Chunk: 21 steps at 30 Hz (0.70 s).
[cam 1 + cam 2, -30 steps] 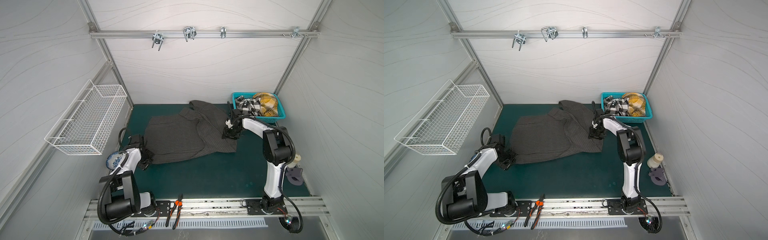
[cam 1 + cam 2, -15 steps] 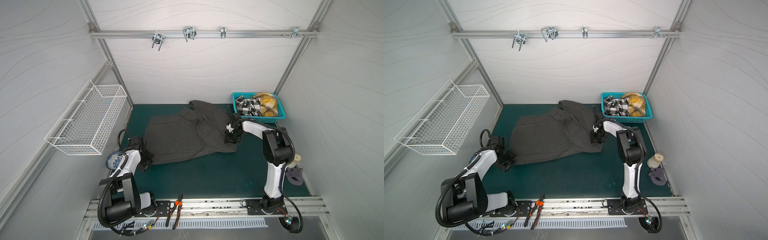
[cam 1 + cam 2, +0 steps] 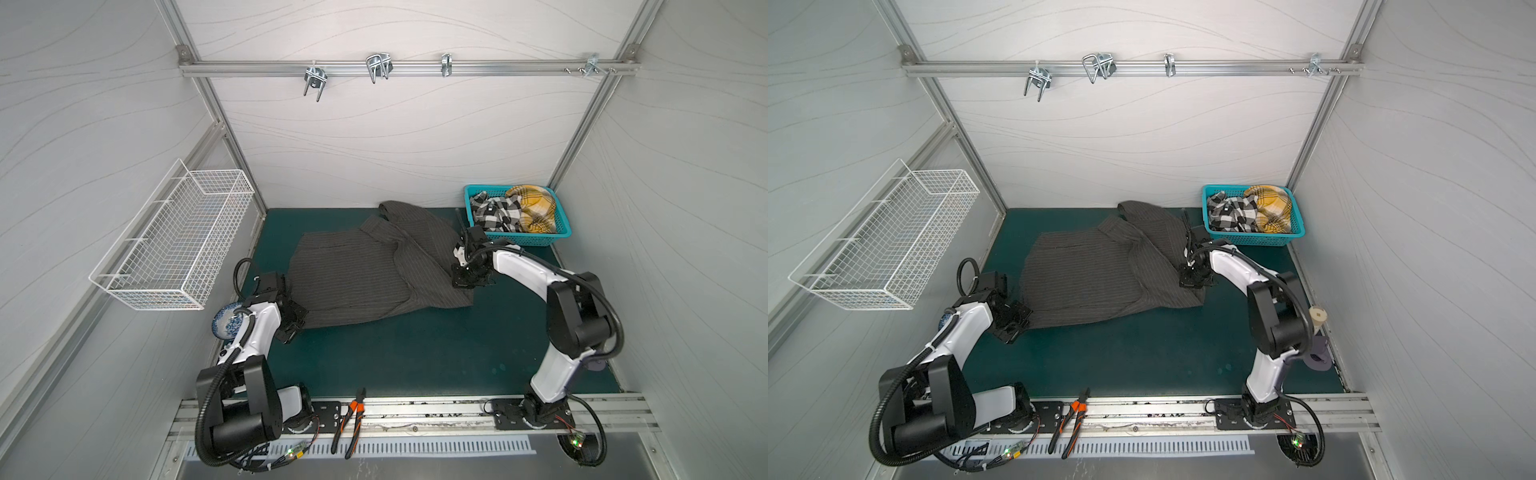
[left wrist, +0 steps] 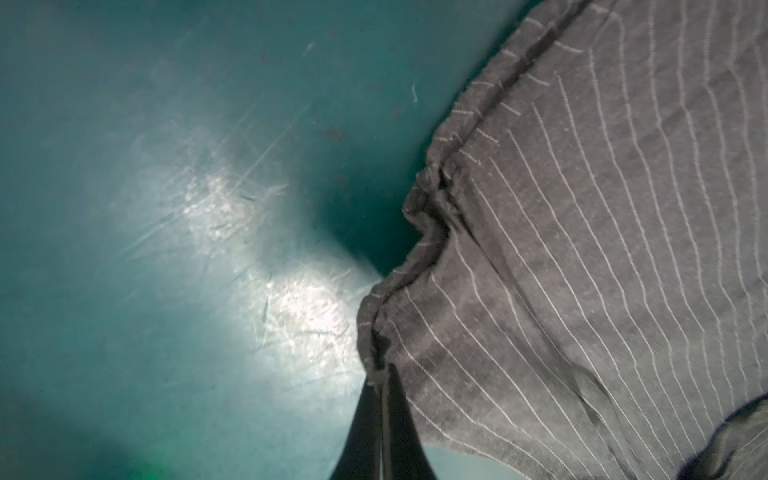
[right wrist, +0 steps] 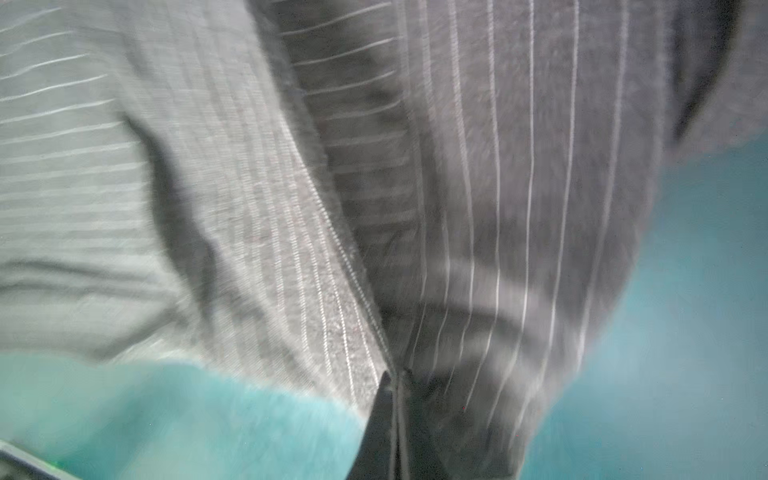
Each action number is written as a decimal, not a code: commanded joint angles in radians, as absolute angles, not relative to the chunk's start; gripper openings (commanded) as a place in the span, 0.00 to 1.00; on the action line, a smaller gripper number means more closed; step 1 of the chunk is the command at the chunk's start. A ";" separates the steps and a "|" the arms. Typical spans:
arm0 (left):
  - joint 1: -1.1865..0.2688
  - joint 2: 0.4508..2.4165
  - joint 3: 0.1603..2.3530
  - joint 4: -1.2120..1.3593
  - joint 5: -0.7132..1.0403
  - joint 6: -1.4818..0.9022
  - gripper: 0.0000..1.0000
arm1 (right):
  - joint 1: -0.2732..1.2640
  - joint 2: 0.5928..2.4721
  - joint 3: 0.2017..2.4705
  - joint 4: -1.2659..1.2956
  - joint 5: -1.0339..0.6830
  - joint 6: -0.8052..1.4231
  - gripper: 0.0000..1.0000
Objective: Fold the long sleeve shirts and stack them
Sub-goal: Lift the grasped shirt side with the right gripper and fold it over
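Okay, my wrist views show what top views hide: left gripper (image 4: 380,372) and right gripper (image 5: 395,377) each pinch the shirt (image 3: 353,274) edge.

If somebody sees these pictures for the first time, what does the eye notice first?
A dark pinstriped shirt lies rumpled in the middle of the green mat, with the left hand and the right hand each pinched shut on one of its sides. At the back right corner, a teal basket holds checked clothes, black-white and yellow.
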<state>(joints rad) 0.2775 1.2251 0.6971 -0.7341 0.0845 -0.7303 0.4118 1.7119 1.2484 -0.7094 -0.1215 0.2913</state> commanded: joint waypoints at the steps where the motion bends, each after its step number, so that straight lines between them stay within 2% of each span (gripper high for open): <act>1: 0.285 1.166 0.699 -0.802 0.067 -0.727 0.00 | 0.427 1.584 1.193 -0.776 -0.085 0.310 0.00; 6: 0.285 1.031 0.699 -0.838 0.098 -0.787 0.00 | 0.430 1.455 1.153 -0.776 -0.100 0.340 0.00; 10: 0.285 1.076 0.788 -0.836 0.111 -0.799 0.00 | 0.402 1.478 1.273 -0.787 -0.105 0.333 0.00; 14: 0.285 1.224 0.903 -0.772 0.120 -0.815 0.00 | 0.348 1.600 1.466 -0.768 -0.166 0.344 0.00; 21: 0.281 1.551 1.094 -0.689 0.088 -0.823 0.00 | 0.300 1.940 1.796 -0.751 -0.297 0.388 0.00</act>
